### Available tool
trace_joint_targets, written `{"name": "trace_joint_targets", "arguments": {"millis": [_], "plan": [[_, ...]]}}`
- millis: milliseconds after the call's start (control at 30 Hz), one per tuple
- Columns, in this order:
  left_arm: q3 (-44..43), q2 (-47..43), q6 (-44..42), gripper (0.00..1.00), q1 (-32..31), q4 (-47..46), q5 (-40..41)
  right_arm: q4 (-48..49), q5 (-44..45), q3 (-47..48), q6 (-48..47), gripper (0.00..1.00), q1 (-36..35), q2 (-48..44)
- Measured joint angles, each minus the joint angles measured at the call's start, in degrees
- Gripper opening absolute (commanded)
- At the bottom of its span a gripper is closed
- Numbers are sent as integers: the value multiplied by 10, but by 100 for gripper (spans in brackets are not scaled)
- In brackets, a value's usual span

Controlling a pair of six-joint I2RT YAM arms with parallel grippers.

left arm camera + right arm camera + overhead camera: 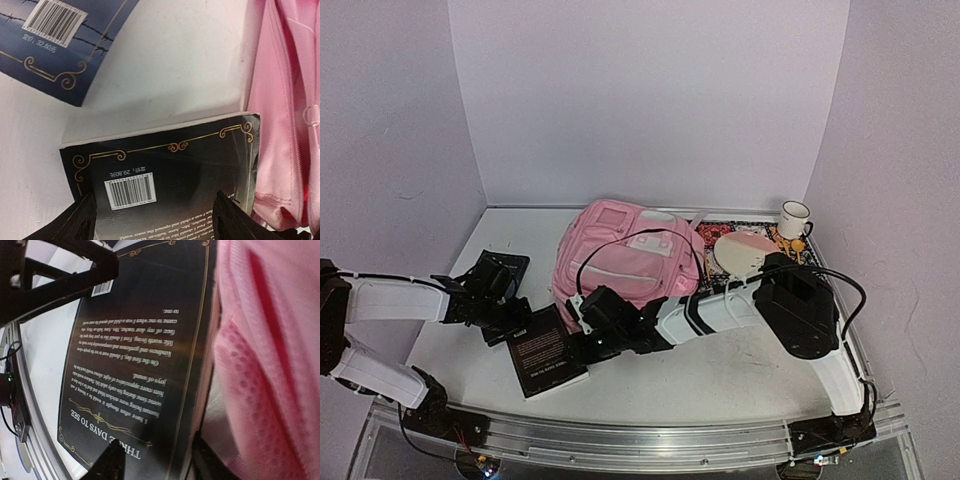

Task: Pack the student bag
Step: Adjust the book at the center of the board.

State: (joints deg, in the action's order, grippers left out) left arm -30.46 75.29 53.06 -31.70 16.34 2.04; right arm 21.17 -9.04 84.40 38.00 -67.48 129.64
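The soft pink fabric backpack (625,255) seemed limp, best held by its fabric edge; left end effector (152,212) was released, right end effector (115,357) perhaps grasped the black book (545,352), I could not tell.

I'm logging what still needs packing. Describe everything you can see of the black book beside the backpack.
The black book is a glossy paperback with a gold scroll border, a white barcode patch, white blurb text and the white title THREE DAYS TO SEE. It lies flat and closed on the table, one long edge against the pink backpack. The right gripper hovers over it; contact unclear.
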Motion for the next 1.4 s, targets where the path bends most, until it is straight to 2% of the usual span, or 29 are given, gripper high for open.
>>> {"name": "trace_joint_targets", "arguments": {"millis": [100, 200, 267, 500, 967, 1133, 1400], "plan": [[15, -6, 17, 80, -7, -37, -1, 13, -8, -12, 18, 26, 2, -4], [29, -14, 33, 80, -14, -70, -10, 16, -16, -18, 38, 8, 3, -4], [39, -24, 42, 80, -16, -86, -20, 20, -25, -22, 51, 1, 3, -5], [66, -73, 74, 82, -24, -84, -54, 35, -45, -33, 75, 0, 3, -19], [61, -168, 97, 87, -29, 78, -24, 63, -57, -74, 86, 0, 3, -107], [65, -199, 121, 87, -29, 104, -20, 79, -55, -86, 97, 0, 7, -121], [91, -176, 135, 75, -29, 80, -49, 81, -63, -101, 103, 2, 16, -121]]}}
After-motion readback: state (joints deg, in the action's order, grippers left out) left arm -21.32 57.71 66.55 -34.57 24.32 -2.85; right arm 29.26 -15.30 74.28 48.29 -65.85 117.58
